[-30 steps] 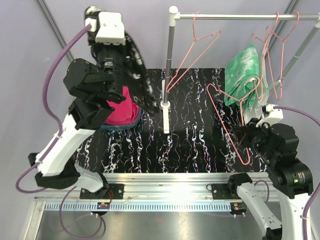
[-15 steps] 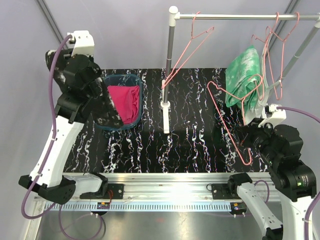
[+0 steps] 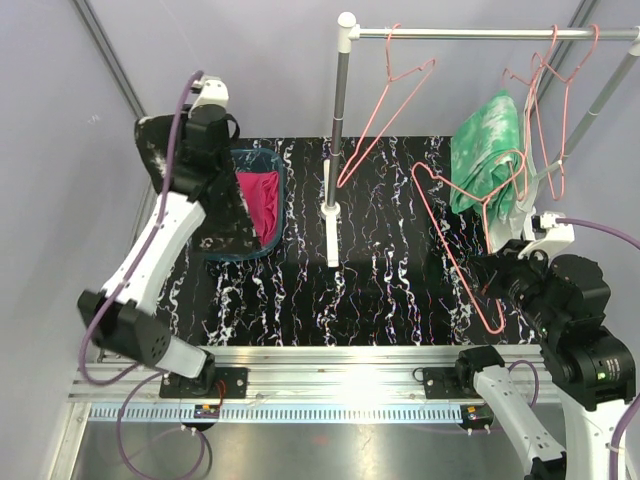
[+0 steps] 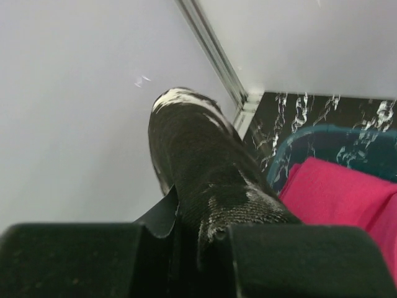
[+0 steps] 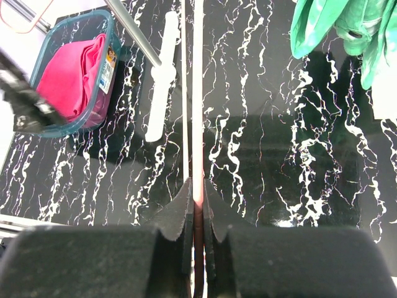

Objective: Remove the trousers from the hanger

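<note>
Top external view showed the black speckled trousers (image 3: 228, 215) pinched in the pressed-together left hand (image 4: 201, 234), swung from above the basket (image 3: 258, 153) to hang at its left rim, off any hanger. A drop onto the magenta trousers (image 3: 260, 195) inside looked next. Far right of the basket, the green trousers (image 3: 485, 150) remained hung, and the right hand (image 5: 194, 205) pinched a bare hanger (image 5: 198, 93) by its wire. The basket's sticker was unreadable.

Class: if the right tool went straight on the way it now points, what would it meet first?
Most likely the black marbled table, since the right tool, shut on the pink hanger wire, aims down at it; depth is unclear.
</note>
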### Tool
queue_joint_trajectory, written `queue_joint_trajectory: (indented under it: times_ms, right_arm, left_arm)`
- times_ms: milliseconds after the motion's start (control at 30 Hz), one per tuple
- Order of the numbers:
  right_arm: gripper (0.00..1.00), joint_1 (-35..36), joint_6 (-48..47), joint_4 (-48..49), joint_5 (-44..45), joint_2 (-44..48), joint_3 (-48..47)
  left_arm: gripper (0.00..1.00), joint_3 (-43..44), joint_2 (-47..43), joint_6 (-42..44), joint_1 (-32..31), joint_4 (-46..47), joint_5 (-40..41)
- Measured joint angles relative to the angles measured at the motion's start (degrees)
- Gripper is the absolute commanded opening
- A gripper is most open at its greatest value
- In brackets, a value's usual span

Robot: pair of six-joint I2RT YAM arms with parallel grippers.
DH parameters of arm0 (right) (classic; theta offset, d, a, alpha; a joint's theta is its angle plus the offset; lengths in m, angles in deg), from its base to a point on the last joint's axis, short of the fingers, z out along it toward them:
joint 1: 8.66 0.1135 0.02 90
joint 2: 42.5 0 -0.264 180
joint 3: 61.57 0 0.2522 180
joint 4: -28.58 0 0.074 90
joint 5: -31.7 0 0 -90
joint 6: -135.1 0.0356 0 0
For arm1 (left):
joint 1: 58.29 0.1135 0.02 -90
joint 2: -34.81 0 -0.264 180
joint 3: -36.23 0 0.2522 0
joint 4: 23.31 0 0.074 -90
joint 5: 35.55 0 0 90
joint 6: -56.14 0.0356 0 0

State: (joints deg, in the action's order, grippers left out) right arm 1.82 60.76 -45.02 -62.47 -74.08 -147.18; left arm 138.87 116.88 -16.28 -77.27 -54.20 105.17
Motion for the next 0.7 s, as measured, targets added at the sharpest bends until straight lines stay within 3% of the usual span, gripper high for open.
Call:
queue_joint_trajectory:
  times_ms: [167, 300, 567, 700]
  right_arm:
    - [0.00, 0.00, 0.00, -0.02, 0.02, 0.74, 0.00]
    - [0.00, 0.00, 0.00, -0.02, -0.09, 0.81, 0.00]
    - [0.00, 0.00, 0.00, -0.02, -1.07, 0.81, 0.00]
    - [0.00, 0.00, 0.00, -0.02, -1.53, 0.81, 0.00]
  left_arm:
    - [0.00, 0.13, 10.23, -0.02, 1.01, 0.37, -1.66]
    - [0.00, 3.02, 17.25, -3.43, 1.09, -5.01, -4.00]
    - [0.00, 26.23, 34.93, -12.52, 1.09, -25.94, -8.52]
    - [0.00, 29.51, 38.75, -15.10, 1.07, -32.98, -11.78]
